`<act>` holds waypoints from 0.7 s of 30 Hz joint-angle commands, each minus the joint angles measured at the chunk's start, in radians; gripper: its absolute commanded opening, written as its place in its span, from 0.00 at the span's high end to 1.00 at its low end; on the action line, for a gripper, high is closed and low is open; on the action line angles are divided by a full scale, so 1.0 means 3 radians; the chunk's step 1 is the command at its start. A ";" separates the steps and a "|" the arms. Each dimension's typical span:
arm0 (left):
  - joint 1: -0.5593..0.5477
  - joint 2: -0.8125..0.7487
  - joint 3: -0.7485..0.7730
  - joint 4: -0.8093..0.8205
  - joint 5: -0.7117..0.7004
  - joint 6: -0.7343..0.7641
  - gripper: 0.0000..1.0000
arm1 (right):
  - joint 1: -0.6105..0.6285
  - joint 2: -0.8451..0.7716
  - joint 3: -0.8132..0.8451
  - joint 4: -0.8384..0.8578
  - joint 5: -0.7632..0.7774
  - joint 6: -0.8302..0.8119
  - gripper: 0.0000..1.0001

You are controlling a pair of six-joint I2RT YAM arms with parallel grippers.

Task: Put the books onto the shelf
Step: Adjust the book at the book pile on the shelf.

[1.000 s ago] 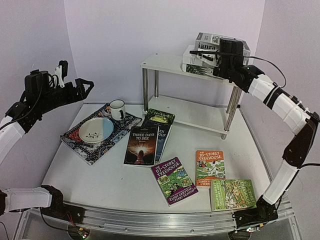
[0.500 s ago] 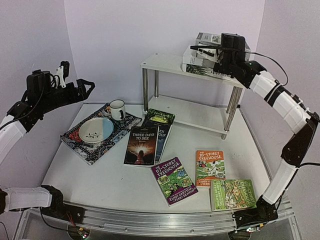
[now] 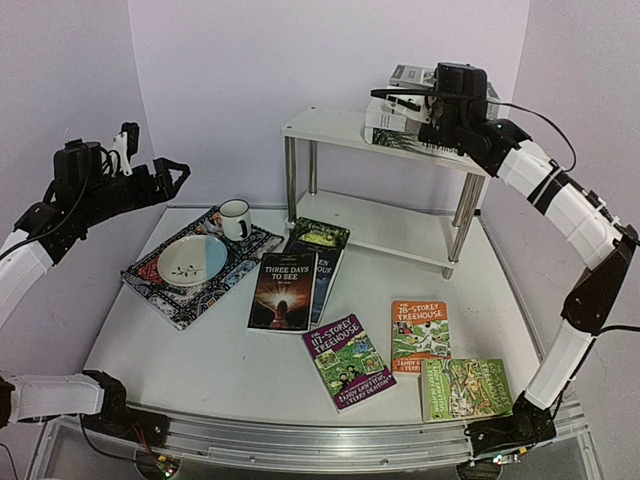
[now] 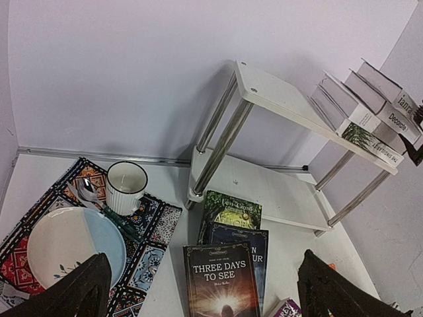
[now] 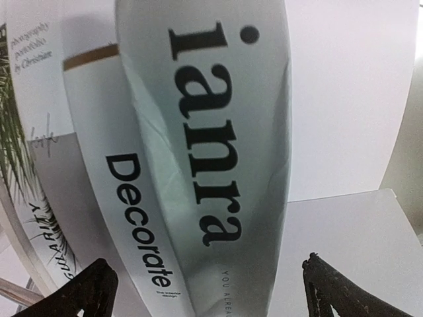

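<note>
Although a stack of white hardbacks [image 3: 388, 122] sits on the shelf's [image 3: 330, 128] top board at upper right, with my right gripper [image 3: 405, 98] spread wide around the topmost one and my left gripper [image 3: 150, 160] open and empty at left, I count six books [image 3: 283, 290] yet to shelve, lying across the table [image 3: 200, 370] at centre and lower right.

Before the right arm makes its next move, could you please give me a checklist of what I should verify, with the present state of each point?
1. Jaws of the right gripper open: ok.
2. That gripper free of the top white book: cannot tell; the spine fills the right wrist view between the fingers.
3. The stack of white books lying on the top board of the shelf: ok.
4. Jaws of the left gripper open, nothing held: ok.
5. All books shelved: not ok; Three Days to See and three Treehouse paperbacks, among others, lie on the table.
</note>
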 commanded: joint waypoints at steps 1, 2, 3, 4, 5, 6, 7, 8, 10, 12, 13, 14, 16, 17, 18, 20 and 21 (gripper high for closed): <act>0.0011 0.0021 0.0037 0.0100 0.0025 -0.0020 0.00 | 0.0046 -0.0236 -0.0082 0.0104 0.0059 0.0107 0.02; 0.0011 0.0018 0.0037 0.0099 0.0027 -0.0025 0.00 | 0.0058 -0.0259 -0.0105 0.0097 0.0054 0.0122 0.02; 0.0013 0.0022 0.0037 0.0099 0.0029 -0.0026 0.00 | 0.0075 -0.0285 -0.0130 0.0091 0.0041 0.0138 0.02; 0.0014 0.0024 0.0037 0.0098 0.0030 -0.0029 0.00 | 0.0094 -0.0321 -0.0155 0.0087 0.0023 0.0152 0.02; 0.0014 0.0025 0.0033 0.0102 0.0030 -0.0031 0.00 | 0.0119 -0.0351 -0.0176 0.0085 0.0006 0.0157 0.02; 0.0013 0.0024 0.0032 0.0100 0.0030 -0.0034 0.00 | 0.0153 -0.0379 -0.0194 0.0086 -0.0008 0.0163 0.02; 0.0013 0.0023 0.0035 0.0099 0.0030 -0.0036 0.00 | 0.0176 -0.0401 -0.0204 0.0086 -0.0018 0.0164 0.02; 0.0013 0.0023 0.0036 0.0099 0.0030 -0.0036 0.00 | 0.0206 -0.0421 -0.0204 0.0085 -0.0022 0.0163 0.02; 0.0011 0.0023 0.0037 0.0100 0.0030 -0.0039 0.00 | 0.0262 -0.0453 -0.0202 0.0085 -0.0037 0.0172 0.02; 0.0013 0.0020 0.0042 0.0099 0.0030 -0.0043 0.00 | 0.0311 -0.0510 -0.0212 0.0085 -0.0091 0.0228 0.02; 0.0013 0.0016 0.0041 0.0099 0.0030 -0.0047 0.00 | 0.0335 -0.0543 -0.0233 0.0085 -0.0126 0.0276 0.02; 0.0014 0.0014 0.0038 0.0099 0.0030 -0.0051 0.00 | 0.0359 -0.0581 -0.0261 0.0085 -0.0167 0.0328 0.02; 0.0014 0.0010 0.0040 0.0100 0.0029 -0.0060 0.00 | 0.0404 -0.0659 -0.0315 0.0078 -0.0258 0.0489 0.02; 0.0011 0.0010 0.0038 0.0099 0.0033 -0.0065 0.00 | 0.0423 -0.0687 -0.0350 0.0068 -0.0300 0.0616 0.02; 0.0014 0.0008 0.0035 0.0099 0.0035 -0.0066 0.00 | 0.0444 -0.0731 -0.0386 0.0043 -0.0375 0.0736 0.02; 0.0013 0.0012 0.0033 0.0099 0.0031 -0.0074 0.00 | 0.0477 -0.0772 -0.0444 -0.0110 -0.0510 0.1002 0.02; 0.0014 0.0009 0.0032 0.0099 0.0030 -0.0076 0.00 | 0.0482 -0.0784 -0.0476 -0.0192 -0.0576 0.1139 0.02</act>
